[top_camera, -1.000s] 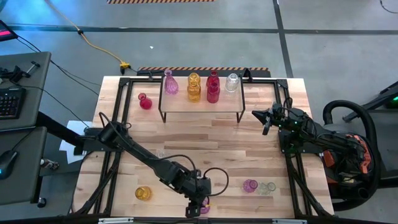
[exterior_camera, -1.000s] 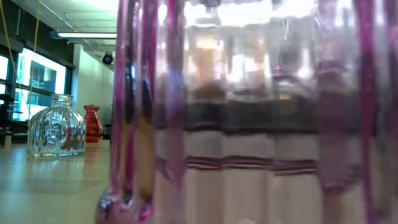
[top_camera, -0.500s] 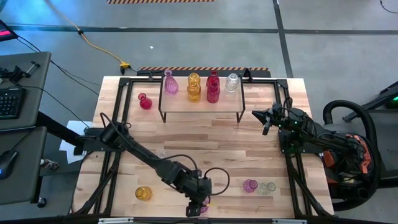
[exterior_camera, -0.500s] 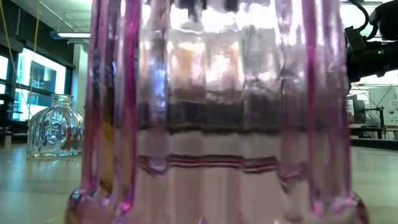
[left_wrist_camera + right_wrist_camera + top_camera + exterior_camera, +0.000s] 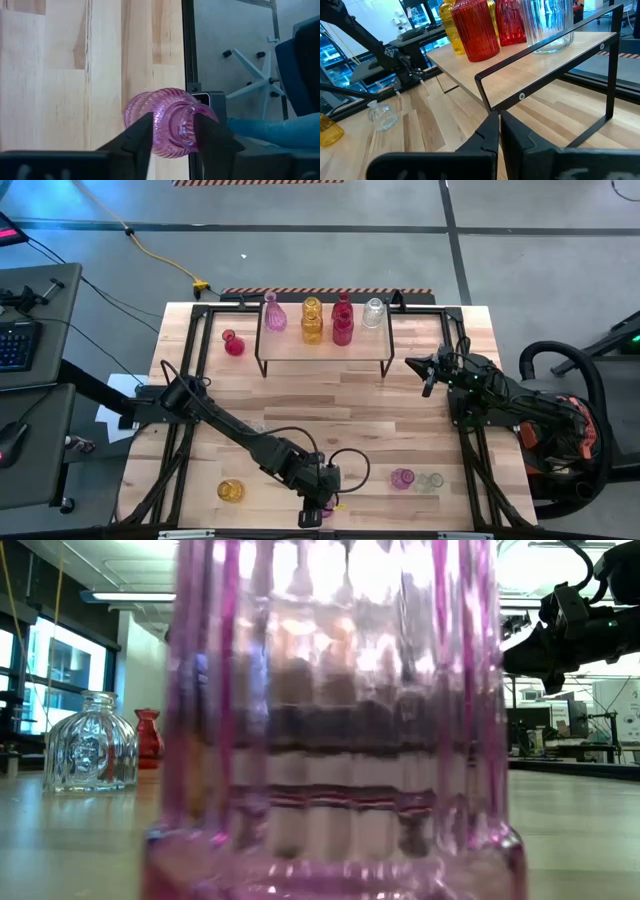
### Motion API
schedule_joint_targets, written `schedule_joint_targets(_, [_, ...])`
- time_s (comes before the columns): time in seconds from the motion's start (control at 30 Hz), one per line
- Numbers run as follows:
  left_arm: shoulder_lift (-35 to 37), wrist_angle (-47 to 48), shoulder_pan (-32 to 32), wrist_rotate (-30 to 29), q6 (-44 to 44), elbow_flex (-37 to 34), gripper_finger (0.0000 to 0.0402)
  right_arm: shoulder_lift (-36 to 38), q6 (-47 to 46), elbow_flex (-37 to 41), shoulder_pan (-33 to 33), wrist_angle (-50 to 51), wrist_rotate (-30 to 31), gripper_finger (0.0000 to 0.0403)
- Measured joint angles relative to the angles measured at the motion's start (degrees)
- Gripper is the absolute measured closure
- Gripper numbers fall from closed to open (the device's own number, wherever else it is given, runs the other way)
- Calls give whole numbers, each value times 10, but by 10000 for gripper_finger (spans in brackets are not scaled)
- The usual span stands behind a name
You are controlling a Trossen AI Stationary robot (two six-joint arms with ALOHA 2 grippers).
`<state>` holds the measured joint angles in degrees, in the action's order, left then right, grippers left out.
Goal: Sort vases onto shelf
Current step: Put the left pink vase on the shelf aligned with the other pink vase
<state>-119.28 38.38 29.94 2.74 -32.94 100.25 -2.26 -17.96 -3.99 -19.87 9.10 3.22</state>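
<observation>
At the near edge of the table (image 5: 400,420), a little left of centre, the left gripper (image 5: 318,510) is down on a ribbed pink vase (image 5: 162,122), its two dark fingers (image 5: 142,137) on either side of the narrow neck, but the jaws are still closing, not yet clamped on the glass. That vase stands right at the table's near lip and fills the middle of the low view, where its fluted walls and base show magenta. To its right on the near part of the table lie a second pink vase (image 5: 402,478) and a clear vase (image 5: 431,481), just beside each other; to its left sits a yellow vase (image 5: 230,491). Near the far left corner a small red vase (image 5: 234,344) stands on the tabletop, beside the shelf (image 5: 325,351). On the shelf, along its far edge, stand a row of vases: pink (image 5: 273,314), amber (image 5: 312,321), red (image 5: 342,320) and clear (image 5: 373,312). The right gripper (image 5: 428,373) hangs above the table on the right side, just off the shelf's right end, with its jaws closed on nothing
</observation>
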Motion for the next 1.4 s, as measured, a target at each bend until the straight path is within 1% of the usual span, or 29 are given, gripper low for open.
schedule_joint_targets(0.23, [0,5,-3,2,-22,0,368,0,0,0,0,0,0,403])
schedule_joint_targets(0.3, [0,7,-4,3,-25,0,386,0,0,0,0,0,0,403])
schedule_joint_targets(0.4, [0,7,-7,13,-25,-1,387,0,0,0,0,0,0,403])
schedule_joint_targets(0.57, [-1,11,-11,23,-42,-1,367,0,0,0,0,0,0,403])
schedule_joint_targets(0.67, [-1,12,-11,22,-43,-1,365,0,0,0,0,0,0,403])
schedule_joint_targets(1.0, [0,17,-12,19,-64,4,387,0,0,0,0,0,0,403])
schedule_joint_targets(1.4, [-5,94,-15,-5,-70,53,389,0,0,0,0,0,0,403])
